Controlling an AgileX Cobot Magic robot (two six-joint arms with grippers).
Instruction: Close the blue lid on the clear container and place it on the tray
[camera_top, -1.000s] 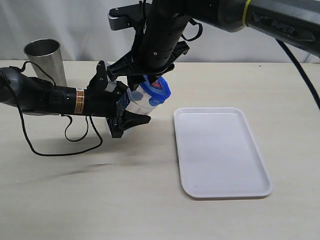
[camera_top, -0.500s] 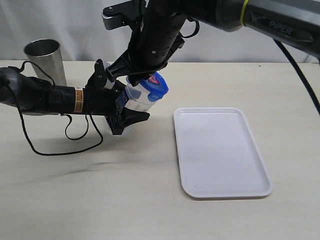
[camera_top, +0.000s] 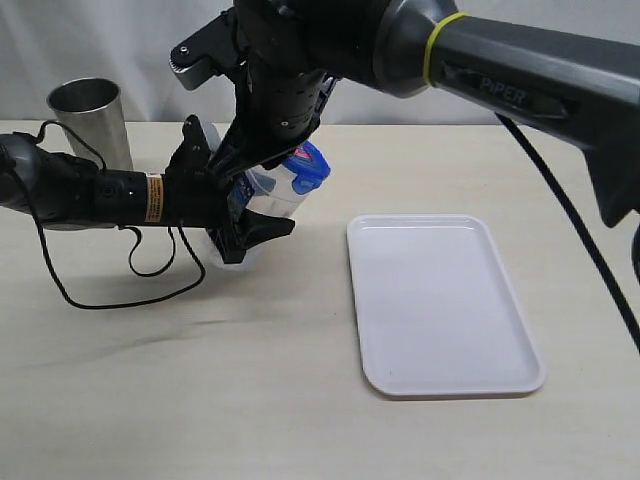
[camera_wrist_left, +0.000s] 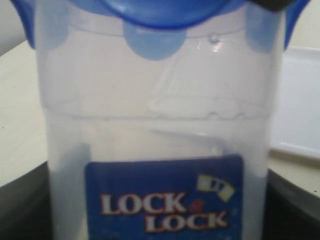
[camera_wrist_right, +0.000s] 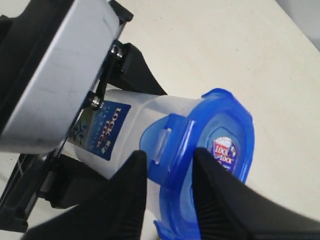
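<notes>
Grip shared: my left hand (camera_top: 250, 195) clamps clear container (camera_wrist_left: 160, 125) tilted above table (camera_top: 200, 400), just left of tray (camera_top: 445, 300), steadying it. My right hand (camera_wrist_right: 169, 156) pinches narrow on blue lid (camera_wrist_right: 220, 135) flap at container's mouth, likely to snap it shut.

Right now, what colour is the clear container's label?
The label is blue with white lettering; the left wrist view shows it best.

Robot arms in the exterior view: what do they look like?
The left arm is slim and black, with an orange-and-white band and a looping black cable. The right arm is thicker, dark grey, with a yellow ring, pale PiPER lettering and a trailing black cable.
</notes>
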